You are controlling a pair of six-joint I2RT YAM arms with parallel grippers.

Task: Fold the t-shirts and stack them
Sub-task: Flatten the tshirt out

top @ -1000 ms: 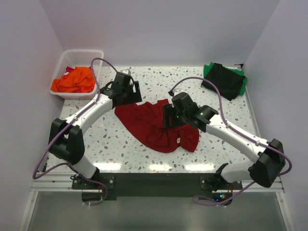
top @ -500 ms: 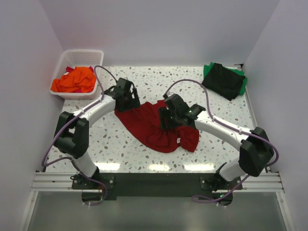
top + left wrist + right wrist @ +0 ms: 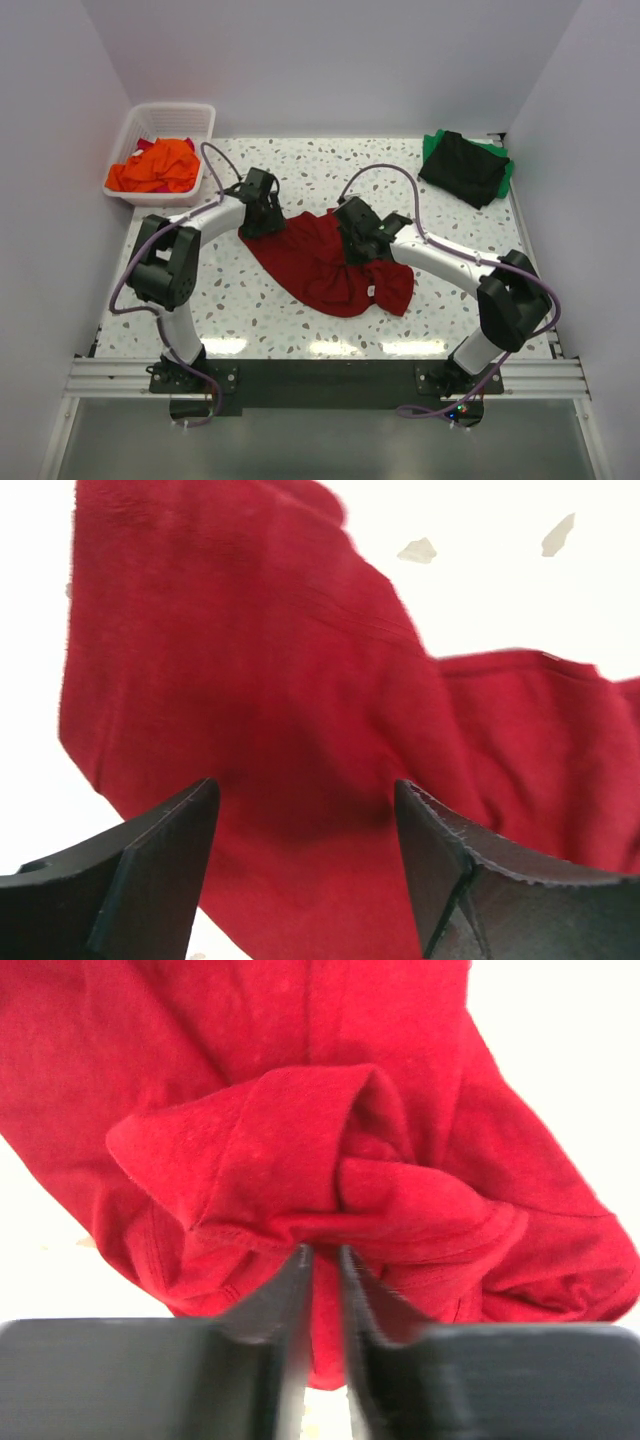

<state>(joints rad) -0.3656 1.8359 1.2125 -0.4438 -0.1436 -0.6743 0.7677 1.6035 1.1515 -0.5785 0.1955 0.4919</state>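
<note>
On speckled table [image 3: 245, 305], dark red t-shirt [image 3: 312, 266] crumpled, soft-creased.

Speckled table [image 3: 330, 165]: dark red t-shirt [image 3: 310, 265], basket [image 3: 205, 118].

Right hand [image 3: 322, 1260] above bunched fold of dark red t-shirt [image 3: 300, 1140], fingers nearly together.

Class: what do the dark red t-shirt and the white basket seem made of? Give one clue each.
Dark red t-shirt: soft matte cloth, probably cotton knit; it creases and shows stitched hems. White basket: likely rigid plastic; thin slatted walls.
</note>
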